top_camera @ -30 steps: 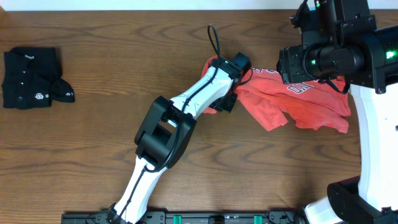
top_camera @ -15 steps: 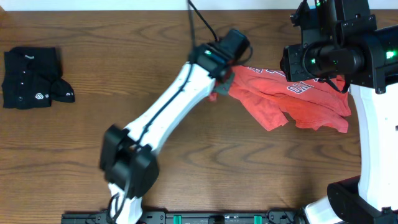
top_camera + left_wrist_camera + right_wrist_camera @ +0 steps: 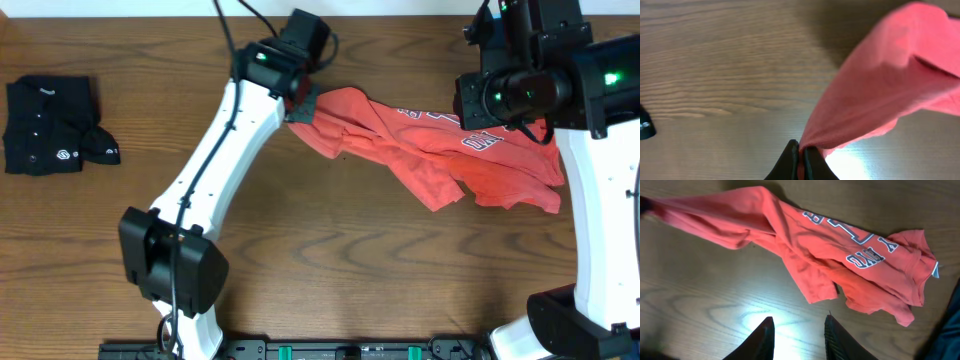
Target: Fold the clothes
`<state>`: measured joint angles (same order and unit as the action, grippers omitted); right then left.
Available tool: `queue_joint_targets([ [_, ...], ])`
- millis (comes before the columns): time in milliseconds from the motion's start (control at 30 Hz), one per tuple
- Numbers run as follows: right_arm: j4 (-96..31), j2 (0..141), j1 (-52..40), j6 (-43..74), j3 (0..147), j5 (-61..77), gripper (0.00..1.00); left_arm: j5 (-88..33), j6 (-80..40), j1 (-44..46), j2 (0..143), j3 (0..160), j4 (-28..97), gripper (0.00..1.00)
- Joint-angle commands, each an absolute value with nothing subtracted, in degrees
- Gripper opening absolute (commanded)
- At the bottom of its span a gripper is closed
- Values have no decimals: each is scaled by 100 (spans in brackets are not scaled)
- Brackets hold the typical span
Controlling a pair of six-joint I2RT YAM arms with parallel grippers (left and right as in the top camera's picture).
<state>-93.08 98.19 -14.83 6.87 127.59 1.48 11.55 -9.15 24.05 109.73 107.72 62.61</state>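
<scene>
While left hand (image 3: 801, 152) clamps the coral T-shirt (image 3: 440, 160) corner, right hand (image 3: 799, 332) above it, apart, empty.

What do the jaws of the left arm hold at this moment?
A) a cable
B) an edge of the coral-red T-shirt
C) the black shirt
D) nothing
B: in the left wrist view the left jaws are pinched shut on a fold of the coral-red T-shirt.
</scene>
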Motion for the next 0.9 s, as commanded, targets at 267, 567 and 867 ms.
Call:
queue_joint_targets([
  [267,-8562,9828,-1350,683,11207,115,49,1730,-860,1861,9883,10849,6217,6],
  [567,-8053,9828,-1345,851,9900,217,66,1726,-860,1376,9544,10847,6337,6],
  [867,-7314,9828,-1214,976,8298,696,86,1726,-858,1350,9546,10844,6401,6],
])
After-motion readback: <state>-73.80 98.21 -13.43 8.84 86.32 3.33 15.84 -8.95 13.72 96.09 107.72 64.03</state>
